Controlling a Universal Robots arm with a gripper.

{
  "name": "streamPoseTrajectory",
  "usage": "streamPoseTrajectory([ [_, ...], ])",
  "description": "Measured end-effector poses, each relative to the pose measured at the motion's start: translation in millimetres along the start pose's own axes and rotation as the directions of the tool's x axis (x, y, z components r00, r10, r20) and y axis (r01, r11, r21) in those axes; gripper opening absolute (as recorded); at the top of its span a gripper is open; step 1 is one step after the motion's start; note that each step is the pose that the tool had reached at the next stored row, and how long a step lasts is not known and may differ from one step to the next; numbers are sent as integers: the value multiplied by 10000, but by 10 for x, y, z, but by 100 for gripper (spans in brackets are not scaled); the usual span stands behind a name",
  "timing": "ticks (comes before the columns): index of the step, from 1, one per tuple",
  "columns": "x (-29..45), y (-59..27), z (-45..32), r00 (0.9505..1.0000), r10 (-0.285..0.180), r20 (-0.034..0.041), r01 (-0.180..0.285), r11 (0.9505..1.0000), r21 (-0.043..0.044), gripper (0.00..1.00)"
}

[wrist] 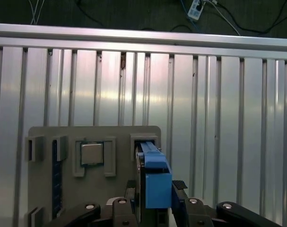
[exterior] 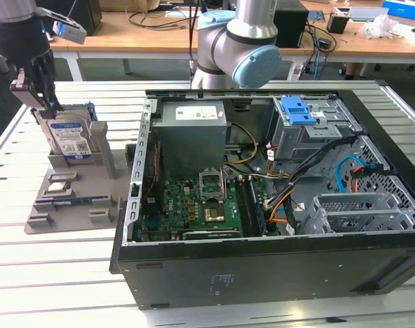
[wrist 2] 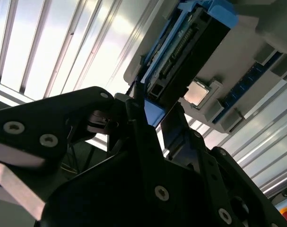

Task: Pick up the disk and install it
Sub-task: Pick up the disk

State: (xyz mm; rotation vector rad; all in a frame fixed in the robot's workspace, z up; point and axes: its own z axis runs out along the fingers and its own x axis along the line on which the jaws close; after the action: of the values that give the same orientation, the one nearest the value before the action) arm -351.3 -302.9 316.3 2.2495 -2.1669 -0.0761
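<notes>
The disk point(exterior: 69, 140) stands on edge in a slot of the grey fixture point(exterior: 74, 198) at the exterior view's left, its white-and-blue label facing the camera. My gripper point(exterior: 48, 109) has come down on the disk's upper edge. In the first wrist view the disk's blue carrier frame point(wrist: 155, 182) sits between the two black fingers point(wrist: 179, 189), which press against both its sides. The second wrist view shows the same grip, with the gripper point(wrist 2: 155, 116) closed around the carrier's blue end and the disk point(wrist 2: 190, 42) still seated in the fixture.
The open computer case point(exterior: 262, 205) lies to the right of the fixture, with a drive cage and blue latch plate point(exterior: 296, 109) at its back. The arm's base point(exterior: 238, 41) stands behind the case. A processor chip point(wrist: 92, 153) rests in the fixture beside the disk. A slatted metal table point(exterior: 50, 273) carries everything.
</notes>
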Motion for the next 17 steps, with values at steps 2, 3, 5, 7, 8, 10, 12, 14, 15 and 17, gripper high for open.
streamPoseTrajectory([
  [2,2,-3,46,10000,1,1,-1,10000,-6,42],
  [3,6,-4,70,10000,0,0,0,10000,-8,42],
  [5,17,-5,103,10000,-1,0,1,10000,-11,42],
  [7,30,-6,141,10000,0,0,0,10000,-13,42],
  [8,34,-7,156,10000,0,0,0,10000,-14,42],
  [10,40,-8,184,10000,0,1,0,10000,-14,42],
  [12,44,-9,209,10000,1,0,-1,10000,-14,42],
  [14,45,-11,233,10000,0,1,0,10000,-13,42],
  [15,46,-12,248,10000,0,0,0,10000,-14,42],
  [17,47,-14,280,10000,-2,0,2,10000,-14,42],
])
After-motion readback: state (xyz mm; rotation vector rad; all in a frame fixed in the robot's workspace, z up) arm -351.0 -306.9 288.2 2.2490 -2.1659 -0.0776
